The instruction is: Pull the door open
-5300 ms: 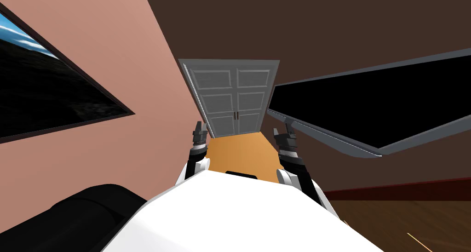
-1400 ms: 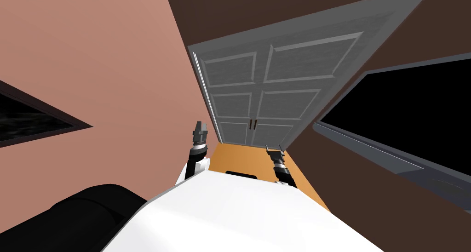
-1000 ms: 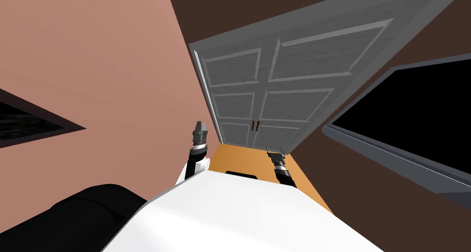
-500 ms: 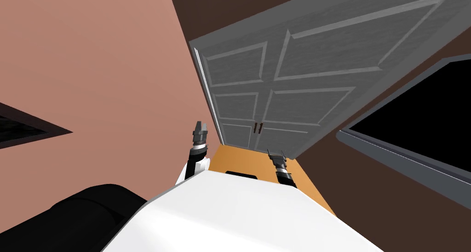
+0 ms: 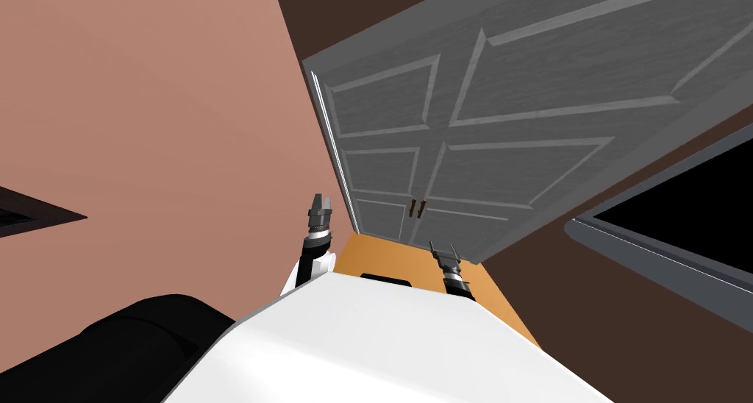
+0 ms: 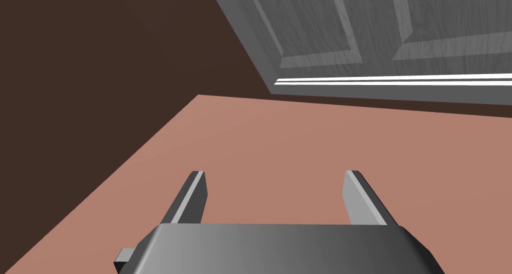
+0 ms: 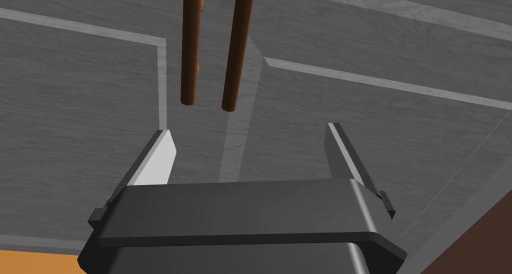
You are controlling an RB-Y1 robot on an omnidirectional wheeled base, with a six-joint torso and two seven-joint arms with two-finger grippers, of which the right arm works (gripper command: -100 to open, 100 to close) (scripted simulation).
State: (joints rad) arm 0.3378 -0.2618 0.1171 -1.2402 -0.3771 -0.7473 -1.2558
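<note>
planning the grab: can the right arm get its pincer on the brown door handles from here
Probably yes. The right pincer is open and aimed at the grey door, with the two brown handles just ahead of it and nothing between; it is not touching them yet.

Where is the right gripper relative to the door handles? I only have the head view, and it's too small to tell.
Observer: In the right wrist view, the right gripper is short of the two brown bar handles. Their ends sit beyond its fingertips, and nothing is between the fingers.
Operator: Is it centred on them?
Observer: Not quite. Both bars lie off the middle of the gap, toward one finger, against the grey door.
Operator: What about the left arm?
Observer: The left gripper is open and holds nothing. It faces the pink wall, with the door's edge beyond.
</note>
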